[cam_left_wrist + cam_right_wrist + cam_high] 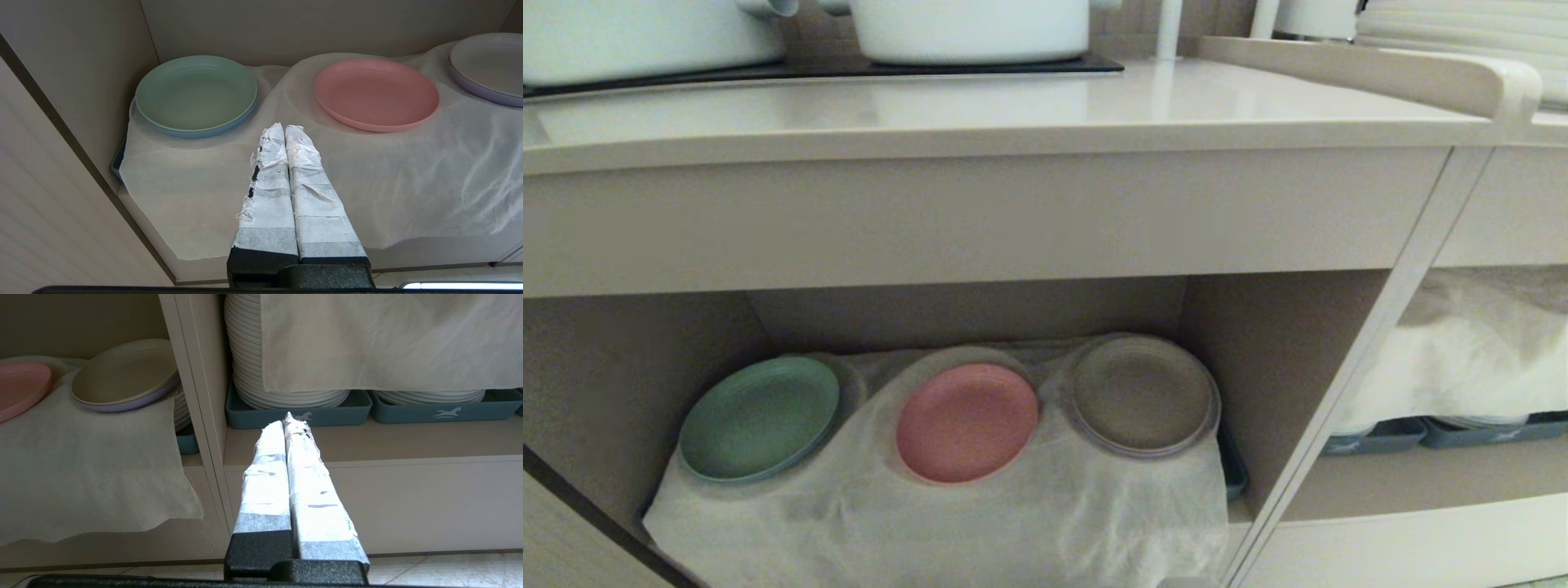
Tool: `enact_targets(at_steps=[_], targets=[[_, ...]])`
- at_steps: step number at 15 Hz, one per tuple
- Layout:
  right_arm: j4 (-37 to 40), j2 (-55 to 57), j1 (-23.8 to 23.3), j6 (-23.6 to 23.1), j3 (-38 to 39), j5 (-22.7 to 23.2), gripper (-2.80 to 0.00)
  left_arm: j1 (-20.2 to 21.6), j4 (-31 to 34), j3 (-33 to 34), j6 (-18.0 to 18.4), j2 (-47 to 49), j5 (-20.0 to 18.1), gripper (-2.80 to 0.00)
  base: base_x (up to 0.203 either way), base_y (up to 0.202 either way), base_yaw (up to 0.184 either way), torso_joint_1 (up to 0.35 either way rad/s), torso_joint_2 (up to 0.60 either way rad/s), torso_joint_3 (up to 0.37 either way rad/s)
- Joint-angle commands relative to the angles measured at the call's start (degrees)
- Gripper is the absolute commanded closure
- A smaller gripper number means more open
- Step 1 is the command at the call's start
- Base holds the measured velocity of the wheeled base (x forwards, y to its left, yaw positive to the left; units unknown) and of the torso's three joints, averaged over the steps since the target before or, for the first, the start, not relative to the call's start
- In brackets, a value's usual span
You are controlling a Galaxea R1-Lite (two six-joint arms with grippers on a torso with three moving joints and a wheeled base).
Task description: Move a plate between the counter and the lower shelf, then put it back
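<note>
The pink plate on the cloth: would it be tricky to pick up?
The pink plate looks like thin matte plastic, so probably light and stiff. Its low rim gives little to pinch. Pushed, it may drag the wrinkled white cloth along rather than slide.

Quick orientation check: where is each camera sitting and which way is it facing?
Head: looks forward and down at the counter and lower shelf; no arm in view.
Left wrist: behind the shut left gripper, facing the green plate and pink plate.
Right wrist: behind the shut right gripper, facing the cabinet divider and white plate stacks.
All three show the pink plate.
</note>
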Motion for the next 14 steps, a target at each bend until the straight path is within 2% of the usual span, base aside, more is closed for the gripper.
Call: enact_targets(at_steps=[1, 14], targets=[[0.0, 0.1, 0.0, 0.0, 0.0, 0.0, 0.00, 0.0, -0.1, 0.0, 0.0, 0.0, 0.0, 0.00, 0.000, 0.000, 0.000, 0.000, 0.00, 0.000], [0.0, 0.1, 0.0, 0.2, 0.0, -1.0, 0.00, 0.0, -0.1, 0.0, 0.0, 0.0, 0.0, 0.00, 0.000, 0.000, 0.000, 0.000, 0.00, 0.000]])
